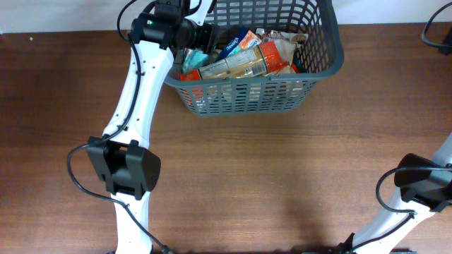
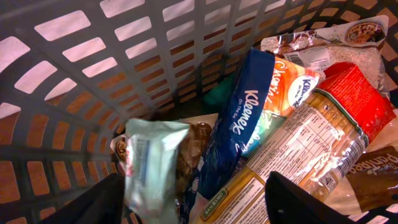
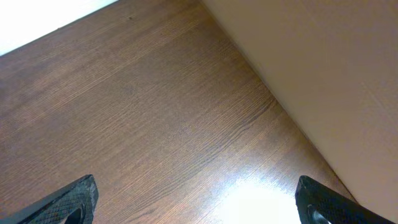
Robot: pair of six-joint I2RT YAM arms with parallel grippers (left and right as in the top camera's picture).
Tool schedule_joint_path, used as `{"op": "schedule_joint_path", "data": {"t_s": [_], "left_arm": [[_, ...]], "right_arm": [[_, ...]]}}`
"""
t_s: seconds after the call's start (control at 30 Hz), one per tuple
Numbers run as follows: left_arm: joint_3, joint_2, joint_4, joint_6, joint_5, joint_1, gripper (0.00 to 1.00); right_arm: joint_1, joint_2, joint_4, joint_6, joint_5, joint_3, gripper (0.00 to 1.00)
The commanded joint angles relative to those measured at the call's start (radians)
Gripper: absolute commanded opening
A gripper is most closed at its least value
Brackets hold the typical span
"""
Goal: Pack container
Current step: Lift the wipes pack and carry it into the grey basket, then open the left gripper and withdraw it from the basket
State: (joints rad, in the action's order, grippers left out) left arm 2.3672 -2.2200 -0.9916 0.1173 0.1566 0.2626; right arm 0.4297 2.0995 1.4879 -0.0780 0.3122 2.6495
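Note:
The dark grey lattice basket (image 1: 321, 67) stands at the table's far middle and holds several food packets. My left gripper (image 1: 203, 39) is inside its left end. In the left wrist view its jaws (image 2: 199, 208) are open wide over the packets. A pale green packet (image 2: 155, 168), blurred, is just beside the left finger against the basket wall (image 2: 93, 74). Next to it lie a blue Kleenex pack (image 2: 245, 118), an orange packet (image 2: 289, 87) and a long spaghetti pack (image 2: 305, 149) with a red end (image 2: 357, 90). My right gripper (image 3: 199, 202) is open and empty over bare table.
A pale wall or panel (image 3: 323, 81) runs along the table edge in the right wrist view. The right arm's body (image 1: 424, 180) sits at the table's front right, and the left arm's base (image 1: 131, 169) at the front left. Brown wooden table (image 1: 268, 176) lies in front of the basket.

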Motion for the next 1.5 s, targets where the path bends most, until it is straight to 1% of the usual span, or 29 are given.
{"op": "schedule_joint_path", "data": {"t_s": [0.0, 0.17, 0.27, 0.47, 0.6, 0.8, 0.9, 1.1, 1.27, 1.47], "left_arm": [[0.009, 0.000, 0.003, 0.012, -0.019, -0.002, 0.71], [0.047, 0.008, 0.010, 0.012, -0.034, -0.003, 0.80], [0.101, 0.029, 0.010, 0.011, -0.049, -0.005, 0.82], [0.219, 0.117, -0.062, 0.011, -0.246, -0.018, 0.82], [0.233, 0.212, -0.137, 0.011, -0.332, -0.049, 0.82], [0.233, 0.345, -0.298, 0.006, -0.336, -0.134, 0.82], [0.233, 0.396, -0.372, -0.019, -0.336, -0.172, 0.82], [0.233, 0.477, -0.433, -0.021, -0.338, -0.218, 0.82], [0.233, 0.523, -0.552, -0.023, -0.337, -0.274, 0.82], [0.233, 0.568, -0.644, -0.022, -0.338, -0.312, 0.82]], "right_arm": [[0.003, -0.011, -0.003, -0.009, 0.002, 0.002, 0.99], [0.003, -0.011, -0.003, -0.009, 0.002, 0.002, 0.99], [0.003, -0.011, -0.003, -0.009, 0.002, 0.002, 0.99], [0.003, -0.011, -0.003, -0.009, 0.002, 0.002, 0.99], [0.003, -0.011, -0.003, -0.009, 0.002, 0.002, 0.99], [0.003, -0.011, -0.003, -0.009, 0.002, 0.002, 0.99], [0.003, -0.011, -0.003, -0.009, 0.002, 0.002, 0.99], [0.003, -0.011, -0.003, -0.009, 0.002, 0.002, 0.99], [0.003, -0.011, -0.003, -0.009, 0.002, 0.002, 0.99], [0.003, -0.011, -0.003, -0.009, 0.002, 0.002, 0.99]]}}
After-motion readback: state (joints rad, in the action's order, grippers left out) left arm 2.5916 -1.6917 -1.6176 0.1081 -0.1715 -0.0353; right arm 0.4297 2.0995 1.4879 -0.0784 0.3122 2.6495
